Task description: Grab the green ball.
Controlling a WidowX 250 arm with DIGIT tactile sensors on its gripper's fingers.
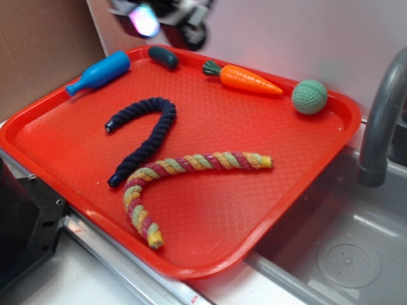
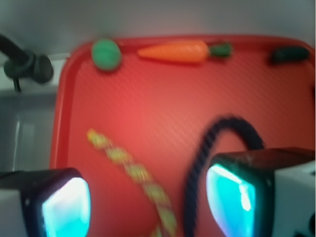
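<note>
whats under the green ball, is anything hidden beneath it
The green ball sits directly on the red tray, near its far right corner beside the carrot toy. Only bare tray surface shows around it; the small contact patch beneath is covered by the ball itself.

Wall: a plain pale grey wall (image 1: 305,38) stands at the back.
Board: a brown cardboard sheet (image 1: 44,38) leans at the back left.
Sink: a grey plastic sink basin (image 1: 331,254) sits on the right, with a round drain.
Tap: a dark grey curved tap (image 1: 381,114) bends over the sink.
Light: soft and even.
</note>
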